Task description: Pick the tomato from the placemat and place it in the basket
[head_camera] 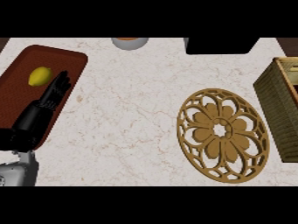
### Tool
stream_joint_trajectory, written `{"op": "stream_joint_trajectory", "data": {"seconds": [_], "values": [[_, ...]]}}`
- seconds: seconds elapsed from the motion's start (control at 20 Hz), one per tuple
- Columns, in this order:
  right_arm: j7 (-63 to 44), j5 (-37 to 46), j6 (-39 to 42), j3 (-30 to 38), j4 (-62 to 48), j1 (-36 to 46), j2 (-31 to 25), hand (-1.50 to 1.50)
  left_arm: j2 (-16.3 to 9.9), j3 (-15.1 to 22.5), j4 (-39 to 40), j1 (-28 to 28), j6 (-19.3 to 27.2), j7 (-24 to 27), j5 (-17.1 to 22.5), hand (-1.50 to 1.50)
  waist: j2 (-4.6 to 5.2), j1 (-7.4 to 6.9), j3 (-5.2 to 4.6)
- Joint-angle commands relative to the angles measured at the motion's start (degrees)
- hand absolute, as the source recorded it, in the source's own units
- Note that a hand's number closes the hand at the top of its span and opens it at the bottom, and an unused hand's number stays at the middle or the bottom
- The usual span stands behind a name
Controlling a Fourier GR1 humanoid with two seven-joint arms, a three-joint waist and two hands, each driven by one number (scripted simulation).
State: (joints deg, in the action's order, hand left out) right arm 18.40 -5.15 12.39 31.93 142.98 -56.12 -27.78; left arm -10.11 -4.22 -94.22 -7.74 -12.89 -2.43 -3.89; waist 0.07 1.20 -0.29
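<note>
The yellow tomato (40,76) is not yet grasped: it lies on the placemat (12,94) beside the left robot hand (54,92), whose fingers are held straight; the basket (286,109) is well apart.

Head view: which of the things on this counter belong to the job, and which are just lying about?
Belongs to the job:
yellow fruit
red placemat
wicker basket
left hand, fingers straight beside the fruit

Lying about:
round wooden trivet
grey bowl, at the far edge
black object, at the far edge
</note>
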Motion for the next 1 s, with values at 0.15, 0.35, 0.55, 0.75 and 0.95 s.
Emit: {"op": "stream_joint_trajectory", "data": {"seconds": [0.15, 0.35, 0.55, 0.75, 0.95], "values": [[-19.40, -14.47, -4.58, 7.25, 5.73, 10.65, -4.37, 1.50, 0.86, 2.00, 3.58, -1.51, -0.34, 2.52, -1.73, 0.00, 0.71, -2.19, -0.07], [-26.35, -16.77, -8.46, 9.43, -1.44, 20.23, -7.21, 1.50, 1.18, 2.45, 1.46, -1.84, -0.34, 1.27, -1.42, 0.00, 0.48, -3.26, -0.03], [-35.57, -18.41, -12.24, 11.63, -7.46, 31.71, -13.82, 1.50, 1.16, 2.05, 2.25, -5.40, -0.08, -1.17, -1.07, 0.00, 0.55, -3.48, 0.00], [-44.44, -22.24, -13.09, 13.27, -19.07, 42.78, -26.60, 1.50, -1.06, -0.24, 4.30, -4.74, -2.00, 0.89, 0.28, 0.00, 0.48, -3.57, 0.12], [-41.86, -21.74, -8.71, 8.86, -33.58, 49.59, -33.45, 1.50, -0.05, -0.21, 3.40, -5.26, -1.26, -0.68, 0.53, 0.00, 0.28, -2.73, 0.27]]}}
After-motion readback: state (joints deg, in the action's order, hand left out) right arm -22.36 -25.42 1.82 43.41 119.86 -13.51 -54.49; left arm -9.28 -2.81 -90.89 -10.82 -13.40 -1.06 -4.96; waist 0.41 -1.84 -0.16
